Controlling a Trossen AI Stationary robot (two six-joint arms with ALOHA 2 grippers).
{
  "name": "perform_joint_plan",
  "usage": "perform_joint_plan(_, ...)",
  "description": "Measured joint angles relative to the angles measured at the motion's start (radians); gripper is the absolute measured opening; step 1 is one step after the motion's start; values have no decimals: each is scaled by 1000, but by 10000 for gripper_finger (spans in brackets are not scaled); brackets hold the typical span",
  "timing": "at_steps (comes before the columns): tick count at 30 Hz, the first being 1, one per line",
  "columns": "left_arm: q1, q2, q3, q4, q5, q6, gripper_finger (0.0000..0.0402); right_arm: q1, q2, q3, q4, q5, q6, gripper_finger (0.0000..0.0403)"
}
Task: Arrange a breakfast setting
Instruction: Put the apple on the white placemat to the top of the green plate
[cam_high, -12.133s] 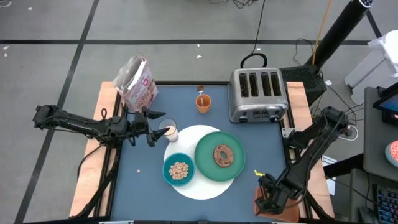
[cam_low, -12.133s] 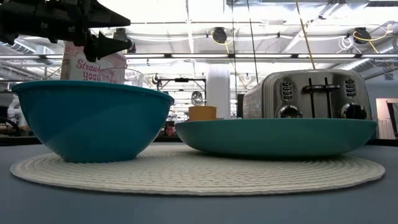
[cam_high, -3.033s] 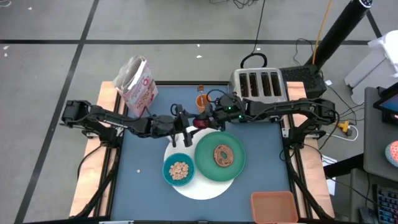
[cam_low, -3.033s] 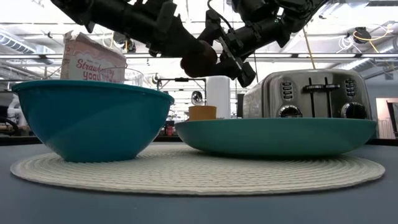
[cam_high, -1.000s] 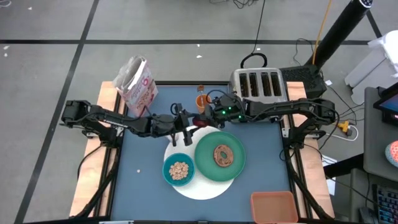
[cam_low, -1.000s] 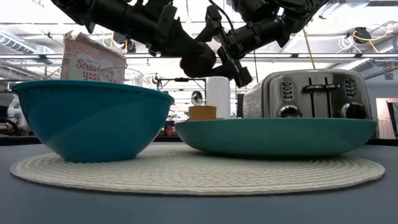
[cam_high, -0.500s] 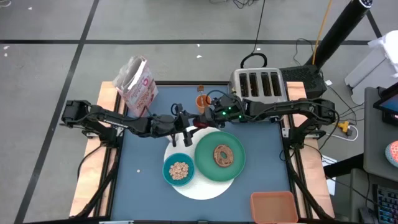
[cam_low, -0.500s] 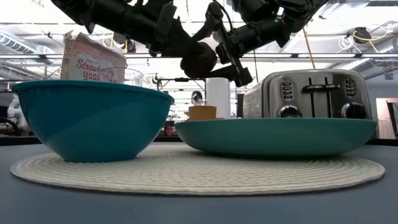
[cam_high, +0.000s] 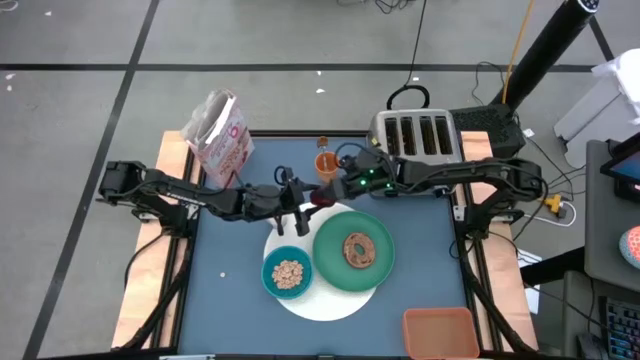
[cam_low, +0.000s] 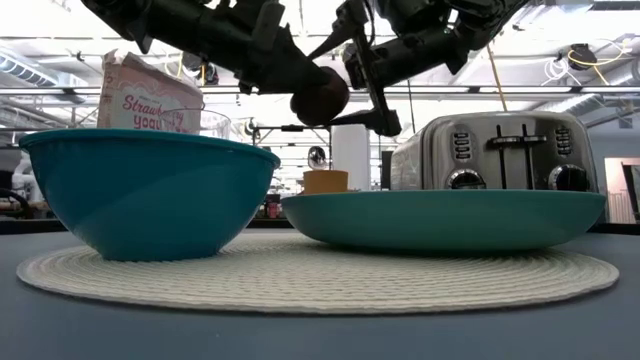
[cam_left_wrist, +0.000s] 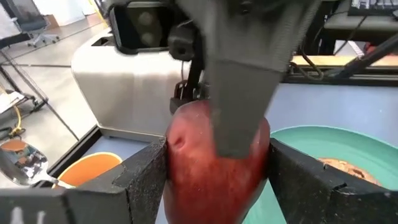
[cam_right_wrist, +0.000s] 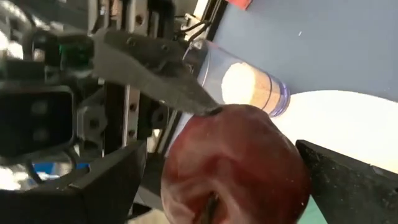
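Dark-red fruit (cam_low: 320, 102) hangs in the air above the rear edge of the round white mat (cam_high: 330, 300), between the two grippers. The left gripper (cam_left_wrist: 214, 180) has its fingers clamped on the fruit; the right gripper (cam_high: 330, 190) has its fingers apart around it. The handover seems not finished. On the mat already stand the teal bowl (cam_high: 288, 272) with cereal and the green plate (cam_high: 385, 262) with the ring bread (cam_high: 357, 249); the milk glass (cam_right_wrist: 249, 87) stands just off the mat. The orange cup (cam_high: 327, 163) is near the table's rear edge. I see no spoon.

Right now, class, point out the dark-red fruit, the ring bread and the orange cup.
dark-red fruit (cam_low: 320, 100): low view, its rounded front.
ring bread (cam_high: 357, 248): high view, its brown crust.
orange cup (cam_low: 325, 181): low view, its side wall.
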Motion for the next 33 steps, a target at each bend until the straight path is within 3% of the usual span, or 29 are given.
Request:
perform_joint_plan(12, 0, -83, -2, -73, 10, -69, 255, -24, -154, 2, -79, 1, -506, 400)
perform_joint_plan(20, 1, -128, 1, -85, 191, -166, 255, -5, -245, 1, -34, -53, -894, 400)
perform_joint_plan(25, 1, -135, 0, -82, 295, -223, 255, 70, -257, 1, -6, -133, -1113, 400)
perform_joint_plan(29, 1, -134, 0, -86, 367, -278, 255, 158, -258, 1, -22, -133, -1290, 400)
perform_joint_plan(33, 1, -134, 0, -85, 382, -315, 255, 234, -252, 0, -51, -46, -1454, 400)
